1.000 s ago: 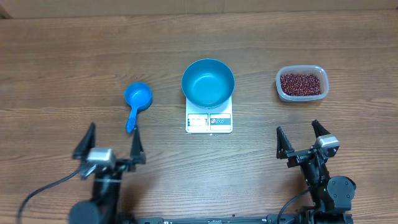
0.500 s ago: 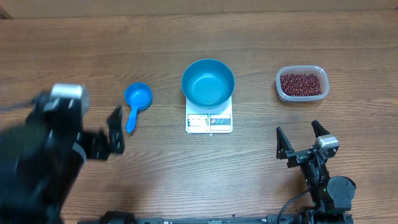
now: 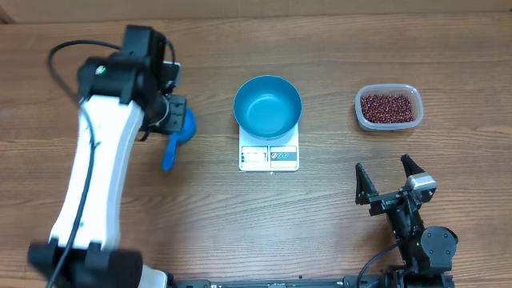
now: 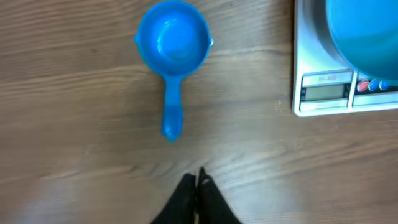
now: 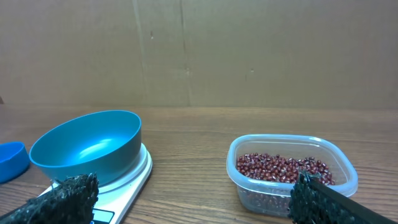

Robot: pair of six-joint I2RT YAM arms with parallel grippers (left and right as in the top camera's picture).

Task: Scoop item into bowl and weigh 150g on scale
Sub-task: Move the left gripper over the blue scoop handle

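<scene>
Overhead: where is there room?
— Bare table (image 3: 320, 232) along the near edge and far left. The bowl (image 3: 268, 106) sits on the scale (image 3: 269, 158), and the beans (image 3: 388, 108) lie in the tub (image 3: 388, 124) to the right. The left arm (image 3: 100, 168) covers part of the scoop (image 3: 168, 154). The right claw (image 3: 384, 168) stands spread, holding nothing.
Left wrist?
— The left claw (image 4: 196, 185) is pressed together, holding nothing, near the scoop's handle. The right edge cuts off the bowl and scale.
Right wrist?
— Bowl empty; scoop barely shows at left.
</scene>
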